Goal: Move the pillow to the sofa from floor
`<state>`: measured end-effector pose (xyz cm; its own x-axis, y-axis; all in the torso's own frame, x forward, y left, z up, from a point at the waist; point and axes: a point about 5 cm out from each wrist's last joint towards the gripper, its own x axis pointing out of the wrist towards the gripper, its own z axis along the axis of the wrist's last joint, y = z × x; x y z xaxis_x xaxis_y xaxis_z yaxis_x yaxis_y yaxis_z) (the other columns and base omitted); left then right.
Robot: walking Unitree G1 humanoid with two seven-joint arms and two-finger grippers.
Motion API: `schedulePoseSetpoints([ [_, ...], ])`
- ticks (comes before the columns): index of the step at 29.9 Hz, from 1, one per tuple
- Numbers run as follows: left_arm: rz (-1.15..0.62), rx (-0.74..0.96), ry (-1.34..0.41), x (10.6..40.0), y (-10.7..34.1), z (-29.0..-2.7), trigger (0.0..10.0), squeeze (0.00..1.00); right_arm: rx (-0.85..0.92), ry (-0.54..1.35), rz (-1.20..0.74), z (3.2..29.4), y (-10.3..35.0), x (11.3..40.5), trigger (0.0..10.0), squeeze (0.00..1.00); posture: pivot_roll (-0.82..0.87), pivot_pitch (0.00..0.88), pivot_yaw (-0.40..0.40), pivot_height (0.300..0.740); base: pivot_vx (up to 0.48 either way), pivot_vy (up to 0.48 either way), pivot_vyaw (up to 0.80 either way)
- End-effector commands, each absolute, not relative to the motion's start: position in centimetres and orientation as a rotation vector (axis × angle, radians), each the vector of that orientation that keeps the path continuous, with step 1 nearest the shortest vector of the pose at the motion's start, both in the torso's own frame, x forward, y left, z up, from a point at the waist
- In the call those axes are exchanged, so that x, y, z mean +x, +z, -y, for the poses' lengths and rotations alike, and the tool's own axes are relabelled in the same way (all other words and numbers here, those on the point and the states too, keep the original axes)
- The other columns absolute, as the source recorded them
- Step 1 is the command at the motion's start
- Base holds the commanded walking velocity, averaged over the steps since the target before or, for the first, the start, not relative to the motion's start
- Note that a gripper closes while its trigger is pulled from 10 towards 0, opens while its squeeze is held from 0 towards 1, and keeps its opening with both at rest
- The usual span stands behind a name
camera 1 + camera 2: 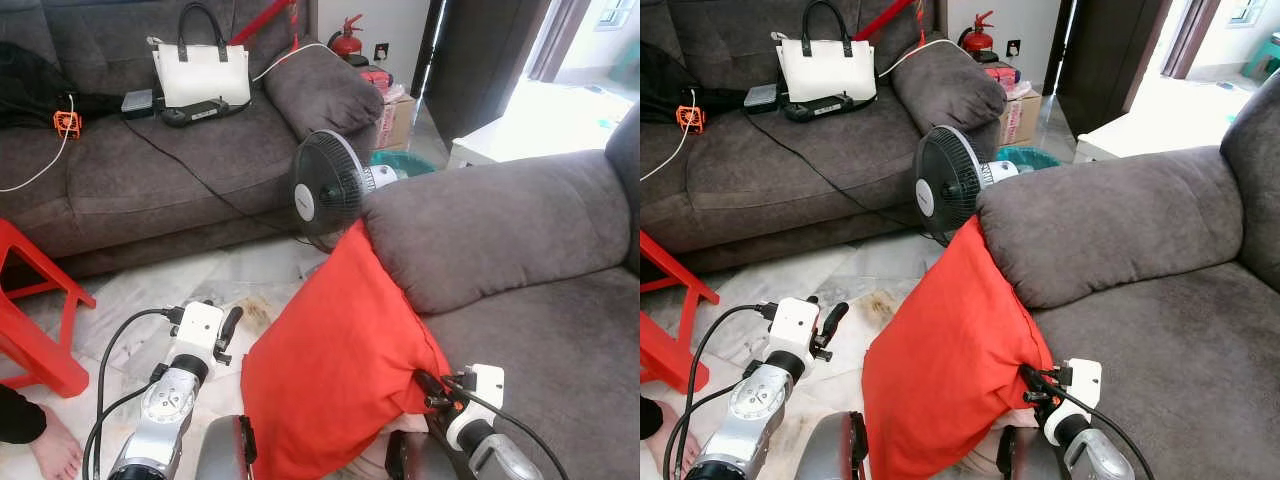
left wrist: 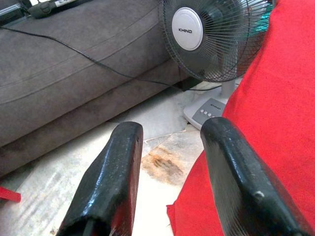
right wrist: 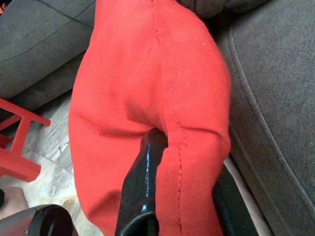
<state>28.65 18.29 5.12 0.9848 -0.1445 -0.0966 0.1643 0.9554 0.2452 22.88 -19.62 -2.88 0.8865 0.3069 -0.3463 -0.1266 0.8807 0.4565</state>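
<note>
Right gripper (image 1: 432,385): pinches the red pillow's (image 1: 335,355) lower corner; the pillow leans against the near sofa's (image 1: 560,330) armrest, its lower edge cut off by the frame.
Left gripper (image 1: 230,325): above the floor (image 1: 150,290) just beside the pillow.
Left wrist: 2 fingers (image 2: 110,182) spread, holding nothing; fan (image 2: 216,39) stands behind.
Right wrist: 1 finger (image 3: 145,187) presses into the pillow's seam; the other is hidden under fabric.
Around: red stool (image 1: 35,320), far sofa (image 1: 110,160), white handbag (image 1: 202,70).

The pillow (image 1: 335,355) leans against the near sofa's (image 1: 520,260) armrest on the right. A fan (image 1: 328,187) stands just behind it; the far sofa (image 1: 150,160) carries a handbag (image 1: 201,70). A stool (image 1: 35,320) sits left.
</note>
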Motion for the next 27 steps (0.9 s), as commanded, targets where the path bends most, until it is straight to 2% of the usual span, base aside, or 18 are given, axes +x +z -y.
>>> schedulePoseSetpoints([
  [1,-0.075,0.252,-0.170,28.61,5.04,-18.12,10.0,0.00,0.435,0.214,-0.368,19.95,-2.07,23.75,10.0,0.00,0.09,0.000,-0.043,0.552,0.000,0.000,0.00],
  [18,-0.073,0.253,-0.165,28.64,5.16,-18.27,10.0,0.00,0.447,0.162,-0.322,20.29,-1.69,24.06,10.0,0.00,0.10,0.000,-0.041,0.552,0.000,0.000,0.00],
  [27,-0.073,0.256,-0.165,28.66,5.18,-18.29,10.0,0.00,0.452,0.157,-0.311,20.15,-1.63,24.18,10.0,0.00,0.10,0.000,-0.039,0.584,0.000,0.000,0.00],
])
